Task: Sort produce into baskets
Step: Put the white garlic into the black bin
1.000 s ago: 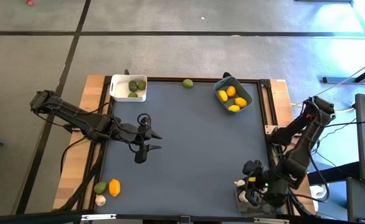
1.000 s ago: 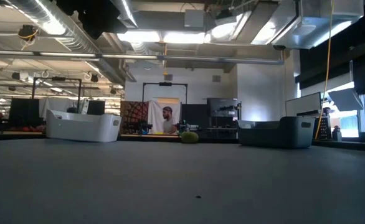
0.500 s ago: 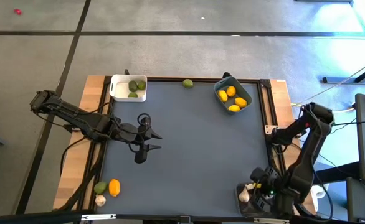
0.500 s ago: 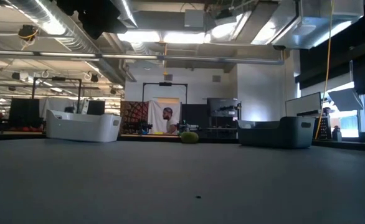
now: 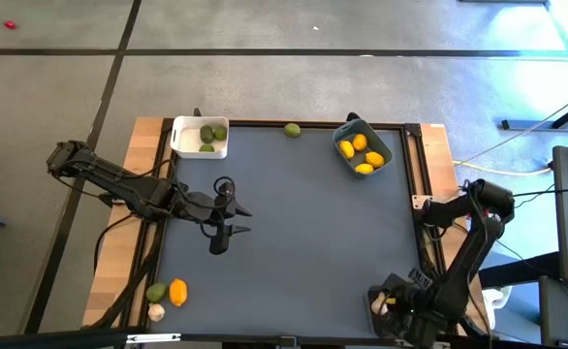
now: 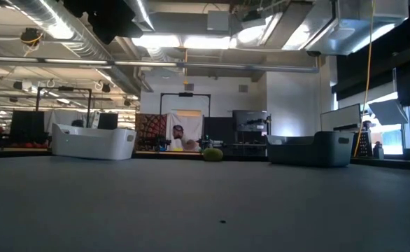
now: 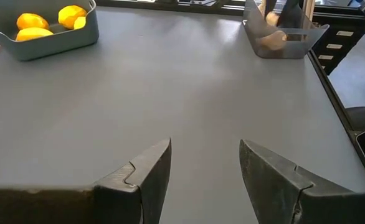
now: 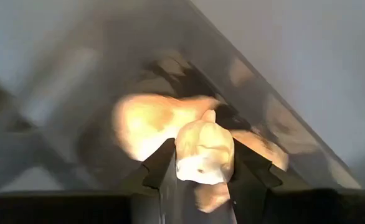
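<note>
Dark grey table [image 5: 303, 223] with wooden side margins. On it: white basket [image 5: 200, 138] at the far left, blue-grey basket [image 5: 362, 147] at the far right, clear basket [image 7: 284, 36] at the near right corner, one loose green fruit [image 5: 292, 130] at the far edge, and a green fruit [image 5: 156, 292], orange fruit [image 5: 177, 292] and garlic bulb [image 5: 156, 311] clustered at the near left corner.

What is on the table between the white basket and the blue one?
One green fruit sits alone by the far edge, between the white basket and the blue-grey basket. The high view shows it best.
</note>
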`<action>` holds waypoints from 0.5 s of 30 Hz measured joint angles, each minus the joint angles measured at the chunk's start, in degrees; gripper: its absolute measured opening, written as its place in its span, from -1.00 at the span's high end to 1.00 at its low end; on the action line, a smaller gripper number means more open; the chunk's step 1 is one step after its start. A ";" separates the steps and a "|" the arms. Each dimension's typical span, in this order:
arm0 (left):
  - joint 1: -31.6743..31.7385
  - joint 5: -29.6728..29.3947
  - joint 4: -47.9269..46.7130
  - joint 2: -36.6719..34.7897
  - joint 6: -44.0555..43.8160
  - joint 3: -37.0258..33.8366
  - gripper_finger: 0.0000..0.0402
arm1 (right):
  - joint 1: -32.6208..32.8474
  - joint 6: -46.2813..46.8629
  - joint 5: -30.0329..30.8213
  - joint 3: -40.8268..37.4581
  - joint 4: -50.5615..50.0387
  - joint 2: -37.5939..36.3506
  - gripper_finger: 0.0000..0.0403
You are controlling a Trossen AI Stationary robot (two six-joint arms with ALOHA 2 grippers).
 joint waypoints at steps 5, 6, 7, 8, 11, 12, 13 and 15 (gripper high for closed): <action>0.00 0.02 -0.02 0.02 -0.11 0.00 0.07 | -0.87 2.78 -4.52 0.00 -2.39 1.45 0.35; 0.00 0.01 0.00 0.01 -0.11 0.00 0.07 | -0.87 3.13 -4.71 0.00 -2.67 1.48 0.30; 0.00 0.02 0.02 0.02 -0.11 0.00 0.07 | -1.00 3.13 -4.64 0.00 -2.63 1.48 0.24; 0.00 0.00 0.00 0.00 -0.16 0.00 0.07 | -1.27 3.15 -4.62 0.00 -2.54 1.48 0.19; 0.00 0.02 0.00 0.01 -0.61 0.00 0.07 | -1.27 3.20 -4.66 0.00 -2.98 1.31 0.01; 0.00 0.02 0.00 0.02 -0.63 0.00 0.07 | -1.30 3.19 -4.70 0.00 -2.98 1.16 -0.05; 0.00 0.02 0.00 0.00 -0.66 0.00 0.07 | -1.64 3.13 -4.92 0.00 -3.01 1.04 -0.10; 0.00 0.02 0.02 0.01 -0.70 0.00 0.07 | -1.82 3.07 -6.47 0.00 -3.49 0.58 -0.18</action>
